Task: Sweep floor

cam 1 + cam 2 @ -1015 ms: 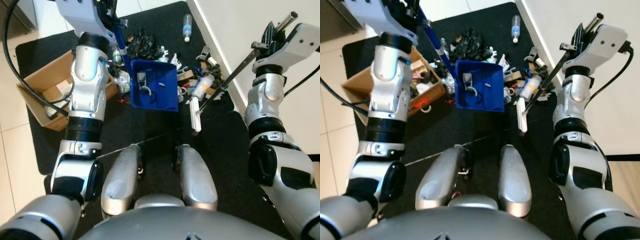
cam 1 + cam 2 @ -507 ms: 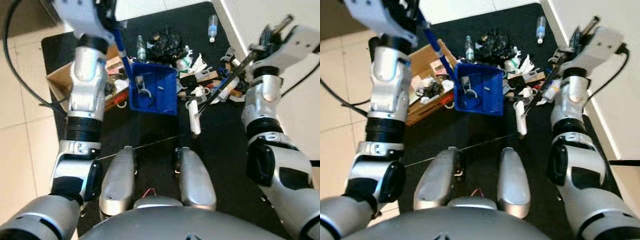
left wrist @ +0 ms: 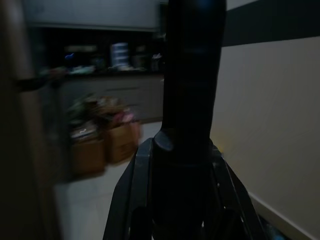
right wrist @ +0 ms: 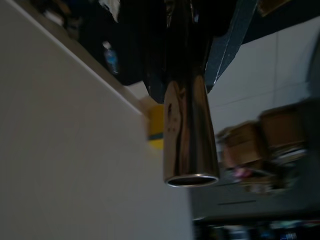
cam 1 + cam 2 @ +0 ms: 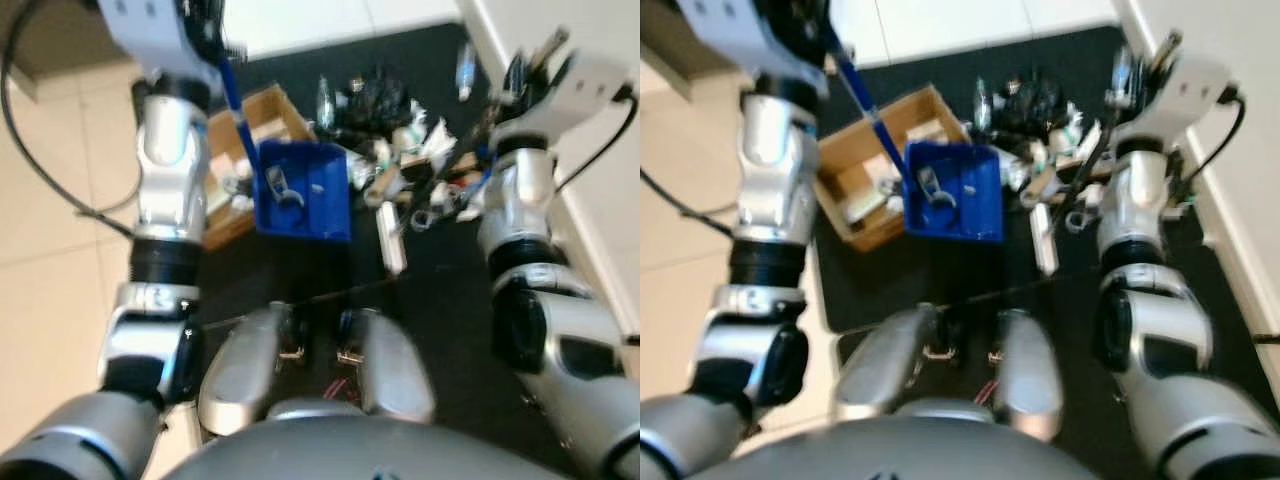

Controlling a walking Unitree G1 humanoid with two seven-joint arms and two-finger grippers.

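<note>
A blue dustpan [image 5: 305, 190] is held up above the black mat [image 5: 440, 290], its long blue handle [image 5: 232, 95] rising to the left pincer [image 5: 205, 20], which is clamped on the handle's top, raised high over the dustpan. A cardboard box [image 5: 875, 180] with scraps inside is seen just beside the dustpan, on the robot's left of it, at the mat's edge. A litter pile [image 5: 410, 150] of dark bags, white scraps and bottles is spread beyond and to the right of the dustpan. The broom's white head [image 5: 392, 240] is rested on the mat just right of the dustpan, and its thin dark shaft [image 5: 455, 165] is slanted up to the right pincer [image 5: 530, 75], by which it is gripped; the shaft's shiny metal end [image 4: 190, 135] is shown in the right wrist view. A clear bottle [image 5: 466, 68] is lain farther off by the white wall [image 5: 590, 150]. Head views are blurred.
</note>
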